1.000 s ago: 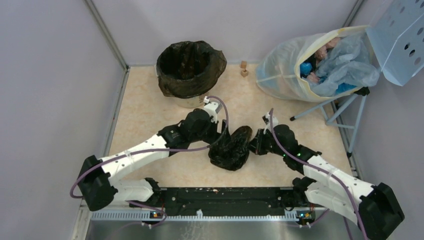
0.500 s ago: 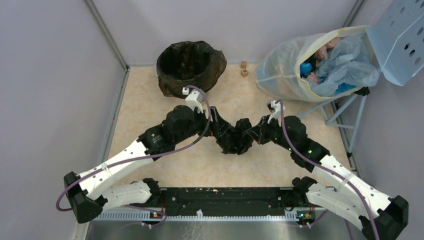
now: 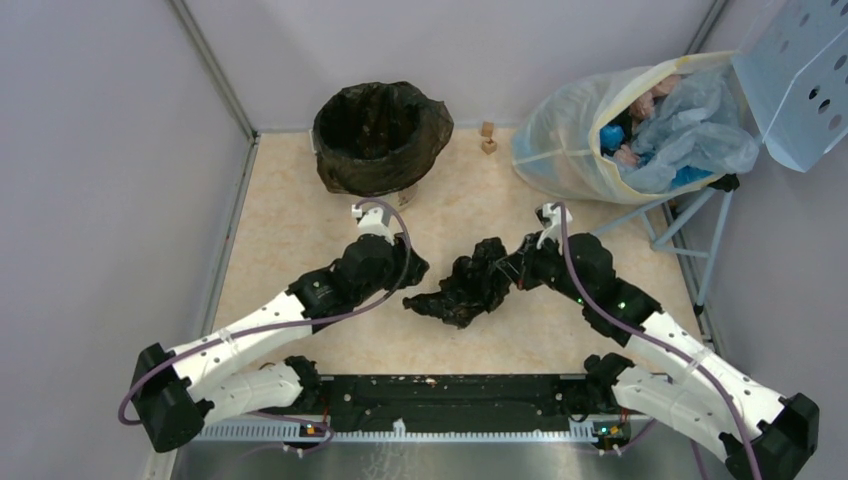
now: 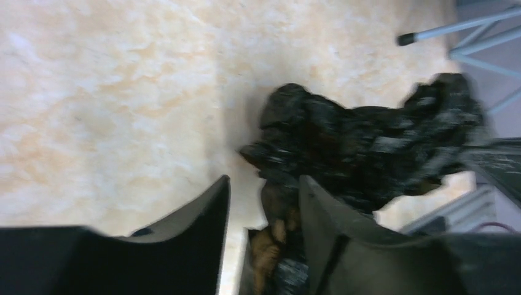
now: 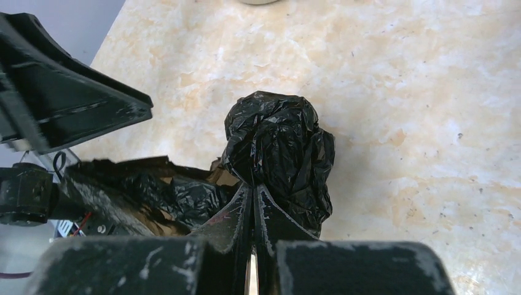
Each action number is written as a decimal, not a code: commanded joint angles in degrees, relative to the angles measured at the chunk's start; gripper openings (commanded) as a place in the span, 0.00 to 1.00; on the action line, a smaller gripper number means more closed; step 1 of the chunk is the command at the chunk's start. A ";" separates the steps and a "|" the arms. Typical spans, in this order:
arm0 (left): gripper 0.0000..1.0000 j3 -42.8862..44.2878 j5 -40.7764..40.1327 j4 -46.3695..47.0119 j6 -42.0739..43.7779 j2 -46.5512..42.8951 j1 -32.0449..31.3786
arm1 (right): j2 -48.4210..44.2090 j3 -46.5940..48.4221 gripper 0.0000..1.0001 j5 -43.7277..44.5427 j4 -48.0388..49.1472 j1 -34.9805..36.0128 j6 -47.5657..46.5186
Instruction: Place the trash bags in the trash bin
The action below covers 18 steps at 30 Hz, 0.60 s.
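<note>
Trash bag [image 3: 462,290]: crumpled glossy black film held up above the desk [image 3: 290,220], mid-scene between the two arms and well apart from the bin.
Trash bin [image 3: 380,135]: far side, left of centre, black liner over its rim, mouth open upward.
Right jaws: together, clamped on a fold at the bag's right end.
Left jaws: apart, just beside the bag's left tip; the blurred wrist view shows no grip.
Step in hand: probably taking a second hold ahead of the carry.
Doing it well: bite a thick bunch rather than one slippery layer, raise both ends evenly so no tail drags, clear the rim, and release only above the mouth.
</note>
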 commanded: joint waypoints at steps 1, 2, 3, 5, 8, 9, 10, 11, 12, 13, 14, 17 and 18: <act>0.37 -4.17 1.15 4.62 0.40 1.53 4.15 | -3.51 -0.22 0.00 6.95 -1.56 0.68 1.61; 0.26 -5.29 2.63 5.16 0.07 1.50 5.54 | -4.28 -0.66 0.00 9.67 -2.84 0.72 3.09; 0.15 -6.68 4.32 6.04 -0.11 1.17 6.74 | -5.20 -1.19 0.00 12.65 -4.18 0.70 4.80; 0.03 -9.97 7.27 8.63 -0.22 -0.23 8.43 | -6.20 -2.81 0.00 16.51 -6.22 0.72 8.35; 0.06 -12.85 10.86 11.12 0.52 -2.60 9.54 | -7.14 -5.54 0.00 17.19 -5.60 0.72 11.10; 0.17 -13.18 12.44 11.80 1.33 -3.09 9.57 | -7.21 -6.24 0.00 16.32 -5.05 0.72 11.56; 0.34 -13.26 14.41 12.33 2.43 -3.54 9.55 | -7.30 -6.90 0.00 15.82 -4.61 0.72 12.03; 0.51 -13.04 18.20 12.52 3.47 -3.88 9.55 | -7.31 -7.46 0.00 15.18 -4.17 0.72 12.38; 0.67 -12.47 19.55 11.92 4.03 -4.05 9.51 | -7.25 -7.89 0.00 15.03 -3.70 0.72 12.62; 0.81 -11.87 22.47 10.94 4.07 -4.19 9.50 | -7.23 -8.17 0.00 14.95 -3.39 0.72 12.87; 0.88 -11.21 24.57 10.07 3.98 -4.16 9.55 | -7.13 -8.30 0.00 14.86 -3.05 0.70 12.92; 0.99 -9.70 28.22 6.31 2.04 -4.25 9.53 | -6.61 -8.10 0.00 14.39 -2.51 0.72 12.94; 0.99 -9.47 28.23 4.92 0.84 -4.50 9.54 | -6.37 -7.96 0.00 14.20 -2.25 0.72 12.90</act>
